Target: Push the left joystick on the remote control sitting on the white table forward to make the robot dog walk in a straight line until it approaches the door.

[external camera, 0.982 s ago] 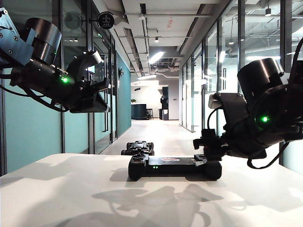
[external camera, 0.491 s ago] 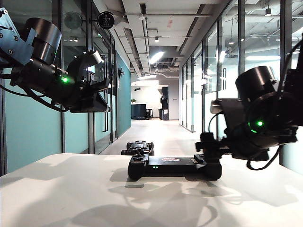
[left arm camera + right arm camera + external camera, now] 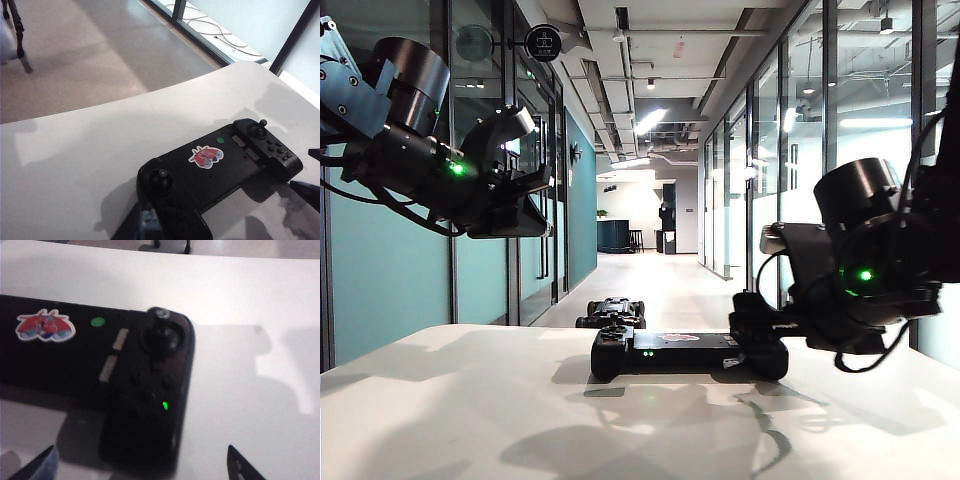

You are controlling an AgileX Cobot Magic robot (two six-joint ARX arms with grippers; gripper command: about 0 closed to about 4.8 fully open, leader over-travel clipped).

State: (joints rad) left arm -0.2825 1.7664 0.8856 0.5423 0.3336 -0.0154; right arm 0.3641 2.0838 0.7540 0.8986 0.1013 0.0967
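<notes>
Your right wrist camera looks down on the right end of the remote control (image 3: 100, 370), lying flat on the white table (image 3: 240, 300). A thumbstick (image 3: 159, 332) stands near the controller's corner at about one o'clock from its middle. A red sticker (image 3: 45, 326) sits at ten o'clock, with a green dot (image 3: 98, 322) just beside it. A small green light (image 3: 164, 405) glows at about five o'clock. The right gripper (image 3: 140, 462) hangs at six o'clock, its two fingertips (image 3: 239, 466) spread wide apart, straddling the controller's near edge without holding it.
</notes>
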